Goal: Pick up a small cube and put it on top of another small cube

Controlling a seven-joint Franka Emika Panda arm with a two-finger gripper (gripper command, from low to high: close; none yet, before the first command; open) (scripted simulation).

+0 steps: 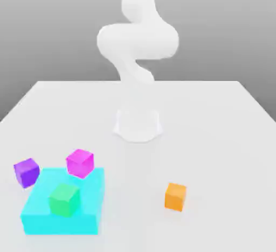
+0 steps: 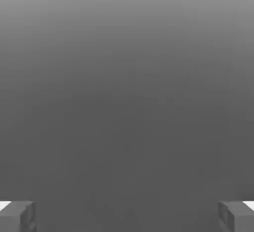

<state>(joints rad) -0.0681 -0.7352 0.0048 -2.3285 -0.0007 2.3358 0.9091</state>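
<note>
Four small cubes are on the white desk (image 1: pixel 226 138), listed with one larger block. Item one: a purple cube (image 1: pixel 26 172), nearest the exterior view's left edge, resting on the desk just beside the far left corner of the block. Item two: a magenta cube (image 1: pixel 80 163), tilted slightly, at the far edge of the block; whether it rests on the block or on the desk behind it cannot be told. Item three: a green cube (image 1: pixel 64 199), seated on top of the cyan block (image 1: pixel 86 218), at the near edge of its upper face. Item four: an orange cube (image 1: pixel 176 196), alone on bare desk toward the exterior view's right, well apart from the other three. Item five: the cyan block itself, flat and broad, much wider than any cube, lying toward the near left of the desk. Robot arm (image 1: pixel 137 41): white, rising from a round base (image 1: pixel 138 124) at the middle of the desk and bending upward out of the exterior view. Tool (image 2: pixel 127 216): its two grey fingertips (image 2: pixel 17 216) sit far apart at opposite sides of the hand view, spread wide with nothing between them, against a plain grey background.
</note>
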